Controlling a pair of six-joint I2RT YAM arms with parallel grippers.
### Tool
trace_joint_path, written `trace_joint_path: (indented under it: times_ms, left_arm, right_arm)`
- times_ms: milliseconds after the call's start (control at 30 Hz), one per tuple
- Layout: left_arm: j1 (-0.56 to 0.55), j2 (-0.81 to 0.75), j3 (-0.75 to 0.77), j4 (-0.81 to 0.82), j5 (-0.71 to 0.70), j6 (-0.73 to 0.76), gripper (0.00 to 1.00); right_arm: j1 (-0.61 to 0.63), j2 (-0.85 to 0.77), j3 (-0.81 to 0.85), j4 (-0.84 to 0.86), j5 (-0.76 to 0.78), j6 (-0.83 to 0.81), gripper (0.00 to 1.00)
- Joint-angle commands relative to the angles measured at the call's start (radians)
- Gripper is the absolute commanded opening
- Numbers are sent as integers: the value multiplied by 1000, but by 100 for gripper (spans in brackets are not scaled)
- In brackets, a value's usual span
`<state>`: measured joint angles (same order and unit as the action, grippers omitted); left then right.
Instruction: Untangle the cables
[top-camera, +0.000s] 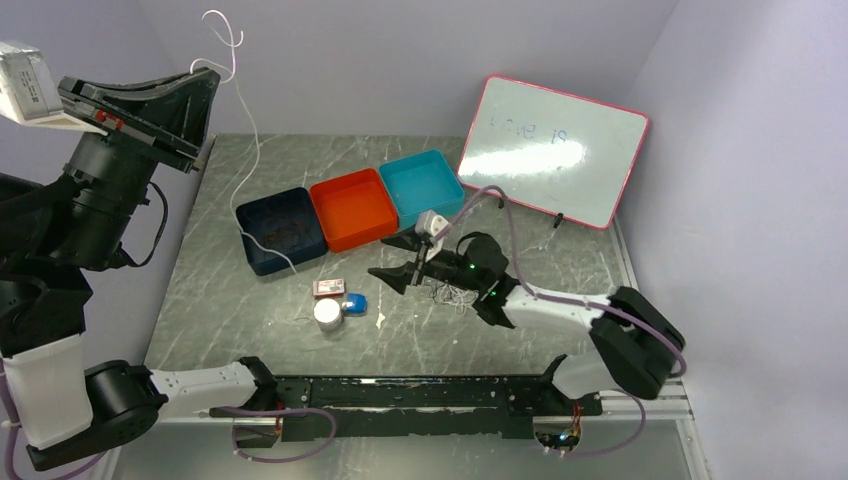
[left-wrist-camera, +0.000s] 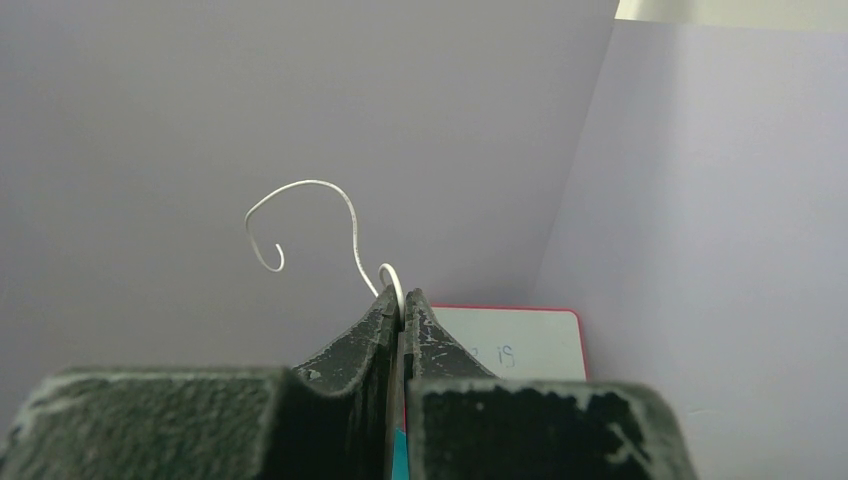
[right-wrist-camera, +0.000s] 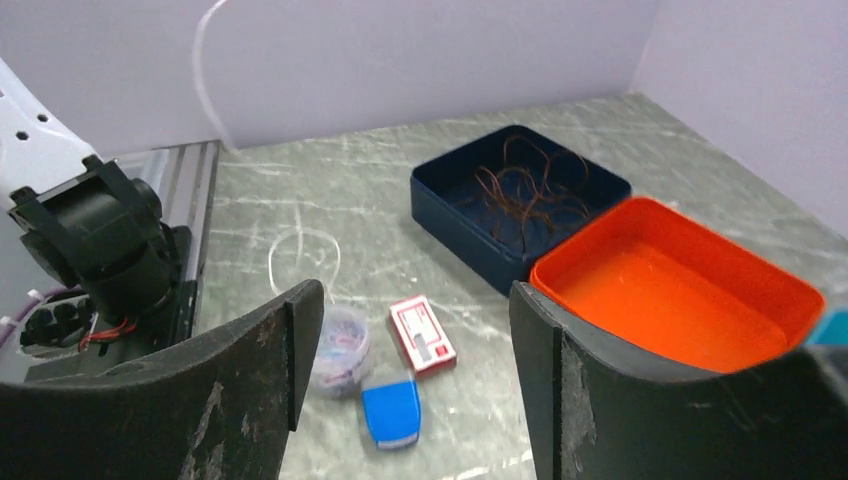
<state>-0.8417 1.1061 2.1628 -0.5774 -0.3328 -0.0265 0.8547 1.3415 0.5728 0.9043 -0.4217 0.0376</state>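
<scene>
My left gripper (top-camera: 208, 76) is raised high at the far left and is shut on a thin white cable (top-camera: 255, 150). The cable curls above the fingers and hangs down, its lower end free in the air. In the left wrist view the shut gripper (left-wrist-camera: 402, 302) pinches this white cable (left-wrist-camera: 300, 185). My right gripper (top-camera: 395, 262) is open and empty, well above the table's middle. A small tangle of dark and white cables (top-camera: 455, 293) lies under its arm. In the right wrist view the white cable's free end hangs at the upper left.
A navy bin (top-camera: 280, 230) holds thin brownish cords (right-wrist-camera: 520, 195). Beside it stand an orange bin (top-camera: 352, 208) and a teal bin (top-camera: 420, 187). A whiteboard (top-camera: 555, 150) leans at the back right. A red-white box (top-camera: 329, 288), a blue item (top-camera: 355, 304) and a round container (top-camera: 327, 314) lie mid-table.
</scene>
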Motion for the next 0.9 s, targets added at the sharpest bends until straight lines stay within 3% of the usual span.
trace_joint_path:
  times_ms: [0,300,667,867]
  left_arm:
    - [-5,-5,-2,-4,31,-19,7]
    - [-6,-7,-11,2,35,-24,7]
    - [-5,-27,-25,0,29,-28,7]
    - [-5,-34,-28,-2,24,-29,7]
  right_arm:
    - [19,116,80,182,-99,2,71]
    - [121,302,250,209,-148,-82,71]
    - [153,455,410,214,-171,-42,67]
    - [154,494,424,213,-148,-4,53]
